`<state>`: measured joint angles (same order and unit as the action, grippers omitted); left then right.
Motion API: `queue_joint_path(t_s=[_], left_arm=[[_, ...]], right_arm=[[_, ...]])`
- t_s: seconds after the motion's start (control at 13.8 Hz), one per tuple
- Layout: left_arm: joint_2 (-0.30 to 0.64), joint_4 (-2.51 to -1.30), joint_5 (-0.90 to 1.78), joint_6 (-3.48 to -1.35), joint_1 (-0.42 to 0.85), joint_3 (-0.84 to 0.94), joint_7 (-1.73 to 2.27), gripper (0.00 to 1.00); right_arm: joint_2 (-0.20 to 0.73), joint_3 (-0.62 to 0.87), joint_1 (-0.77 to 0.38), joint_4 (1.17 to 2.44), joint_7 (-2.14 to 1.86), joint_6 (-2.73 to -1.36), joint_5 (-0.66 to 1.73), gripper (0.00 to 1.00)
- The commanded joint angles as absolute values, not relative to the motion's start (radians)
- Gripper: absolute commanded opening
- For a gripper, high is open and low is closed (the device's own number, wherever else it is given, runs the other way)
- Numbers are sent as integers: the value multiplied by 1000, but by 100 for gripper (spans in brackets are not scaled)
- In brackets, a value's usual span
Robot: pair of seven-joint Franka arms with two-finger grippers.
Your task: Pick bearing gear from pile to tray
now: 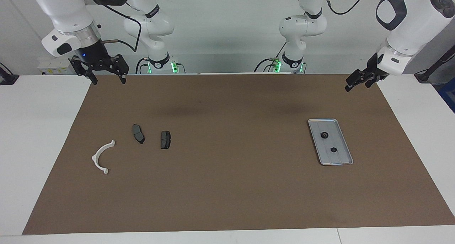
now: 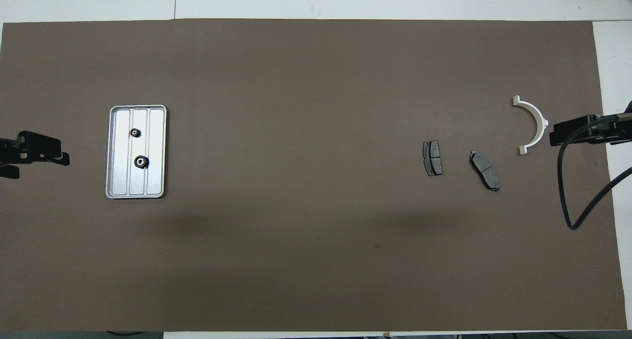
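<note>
The silver tray (image 1: 328, 158) (image 2: 154, 176) lies on the brown mat toward the left arm's end of the table. Two small black bearing gears (image 1: 324, 135) (image 1: 333, 150) rest in it, the same two gears (image 2: 134, 131) (image 2: 141, 162) in the overhead view. The pile sits toward the right arm's end: a white half-ring bracket (image 1: 103, 157) (image 2: 533, 124) and two dark brake pads (image 1: 138, 133) (image 1: 165, 140). My left gripper (image 1: 352, 85) hangs open and empty over the mat's edge, well apart from the tray. My right gripper (image 1: 110, 81) waits open and empty, raised over the mat's edge.
A brown mat (image 1: 227, 187) covers most of the white table (image 1: 39, 130). A black cable (image 2: 572, 191) loops down from the right arm near the bracket. The arm bases (image 1: 160, 64) (image 1: 291, 64) stand at the robots' end of the table.
</note>
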<state>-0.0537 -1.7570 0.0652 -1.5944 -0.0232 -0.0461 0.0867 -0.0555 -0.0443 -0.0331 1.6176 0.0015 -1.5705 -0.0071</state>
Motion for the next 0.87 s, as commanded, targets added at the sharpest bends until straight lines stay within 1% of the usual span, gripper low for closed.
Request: queue_joint_path(t_s=[0.0,0.22,0.43,0.8], left_arm=[[-69,-1776,66,-1629,-32,-38,84,100],[-64,-1779,0,-1657,-29,-31,80,100],[-43,-1770,-11,-1655,-29,-22,80,100],[-41,-1757,-9,-1644,-35,-12,80,100]], right_arm=[[-64,-43,-31,1626,25,-1554,-23,100],[-64,-43,-31,1626,23,-1555,-23,100],[-64,-43,-31,1624,17,-1555,-21,100],[-64,-43,-31,1624,15,-1555,-23,100]])
